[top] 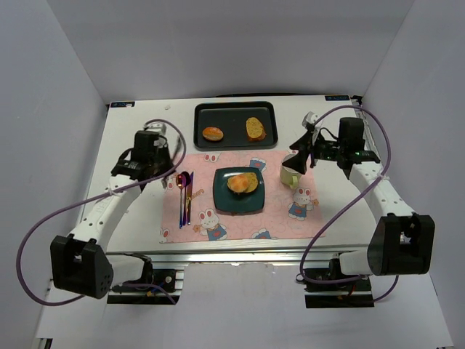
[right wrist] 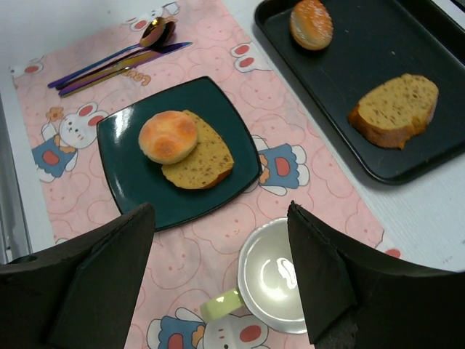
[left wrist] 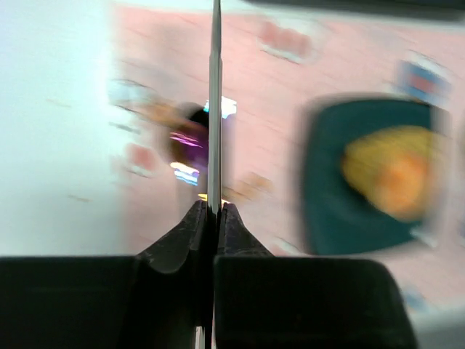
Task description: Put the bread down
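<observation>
- A black tray (top: 236,109) sits at the far side of the white table (top: 138,138). It holds a second bun (right wrist: 311,23) on the left and a second slice (right wrist: 396,109) on the right, well apart.
- A pink placemat (top: 218,161) printed with rabbits lies in front of the tray.
- A dark green square plate (right wrist: 127,174) rests on the middle of the placemat. On it, a round bun (right wrist: 168,136) lies partly on top of a bread slice (right wrist: 203,161).
- A pale green mug (right wrist: 280,280) stands on the placemat just right of the plate. Its inside looks empty.
- A spoon (top: 184,179) and other shiny purple cutlery (top: 187,203) lie side by side left of the plate.
- The left gripper (left wrist: 214,218) hovers over the spoon's end of the placemat. Its fingers (left wrist: 240,240) are pressed together, seemingly on a long, thin metal thing, though that view is blurred.
- The right gripper (right wrist: 219,218) hangs above the mug. Its fingers (right wrist: 109,269) are spread apart and hold nothing.
</observation>
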You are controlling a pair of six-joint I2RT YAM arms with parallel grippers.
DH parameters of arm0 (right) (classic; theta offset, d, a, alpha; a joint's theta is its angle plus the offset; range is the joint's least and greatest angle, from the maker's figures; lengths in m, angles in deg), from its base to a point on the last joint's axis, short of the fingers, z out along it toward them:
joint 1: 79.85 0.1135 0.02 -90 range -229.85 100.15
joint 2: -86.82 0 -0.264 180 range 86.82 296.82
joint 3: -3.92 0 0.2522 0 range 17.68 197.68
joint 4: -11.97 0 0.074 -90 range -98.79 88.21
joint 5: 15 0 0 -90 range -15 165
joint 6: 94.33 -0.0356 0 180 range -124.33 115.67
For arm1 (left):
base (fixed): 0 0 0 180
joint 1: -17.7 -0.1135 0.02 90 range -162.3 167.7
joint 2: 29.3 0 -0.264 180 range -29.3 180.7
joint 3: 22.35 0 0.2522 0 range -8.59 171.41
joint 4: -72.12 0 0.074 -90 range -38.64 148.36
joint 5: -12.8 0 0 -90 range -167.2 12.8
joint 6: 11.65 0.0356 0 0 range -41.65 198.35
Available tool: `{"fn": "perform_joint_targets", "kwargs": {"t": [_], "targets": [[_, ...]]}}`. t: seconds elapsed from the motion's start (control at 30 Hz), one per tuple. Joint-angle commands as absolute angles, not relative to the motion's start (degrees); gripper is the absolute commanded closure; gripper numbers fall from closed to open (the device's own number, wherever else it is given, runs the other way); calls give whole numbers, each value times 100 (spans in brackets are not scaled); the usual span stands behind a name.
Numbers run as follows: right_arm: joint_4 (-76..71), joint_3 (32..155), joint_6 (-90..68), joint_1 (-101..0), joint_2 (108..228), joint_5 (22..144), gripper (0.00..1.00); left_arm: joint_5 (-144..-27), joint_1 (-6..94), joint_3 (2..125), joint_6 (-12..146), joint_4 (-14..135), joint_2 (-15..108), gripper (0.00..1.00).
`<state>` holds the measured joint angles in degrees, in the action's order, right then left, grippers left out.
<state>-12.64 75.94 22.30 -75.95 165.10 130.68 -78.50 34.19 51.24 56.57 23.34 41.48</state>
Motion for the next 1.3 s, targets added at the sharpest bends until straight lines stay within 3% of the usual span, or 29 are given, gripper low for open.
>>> {"fn": "perform_joint_targets", "kwargs": {"t": [0.0,0.13,0.37,0.5,0.53,0.57,0.63,0.73,0.77,0.8,0.83,0.87,1.07,1.1,1.27], "targets": [[-1655,7665,2993,-7362,16284,13099,22,-7035,2817,4460,7301,3641,3987,100],[-1875,7762,3319,-7054,16311,13011,22,-6789,2247,3668,8291,4947,4153,100],[-1928,7842,3372,-6728,16328,12782,21,-7482,1779,3158,8740,5695,5296,100],[-2130,7842,3469,-6570,16355,12598,20,-7641,1498,3087,8810,5766,5638,82],[-2226,7833,3565,-6474,16355,12554,16,-7641,1463,3096,8810,5731,5683,68],[-2236,7798,3574,-6430,16337,12440,14,-7632,1436,3122,8793,5696,5718,60],[-2253,7789,3592,-6316,16337,12352,13,-7667,1348,3236,8766,5538,5832,58],[-2262,7877,3400,-6228,16425,12080,11,-7589,1287,3333,8652,5406,5859,45],[-2210,7903,3207,-6210,16486,11966,10,-7606,1278,3351,8635,5371,5859,30],[-2192,7955,3118,-6175,16521,11747,11,-7615,1252,3368,8626,5292,5850,27],[-2183,7991,3048,-6140,16548,11632,10,-7641,1217,3403,8599,5265,5815,14],[-2235,8061,2977,-6105,16618,11509,11,-7667,1190,3421,8573,5195,5789,9],[-1701,8175,1643,-5920,16680,10367,11,-7510,1128,3508,8162,5160,5211,7],[-1621,8219,1336,-5902,16689,9982,11,-7483,1120,3552,8047,5099,5104,2],[-1147,8229,1272,-5867,16593,9855,10,-7990,1119,3913,6933,4826,4445,2]]}}
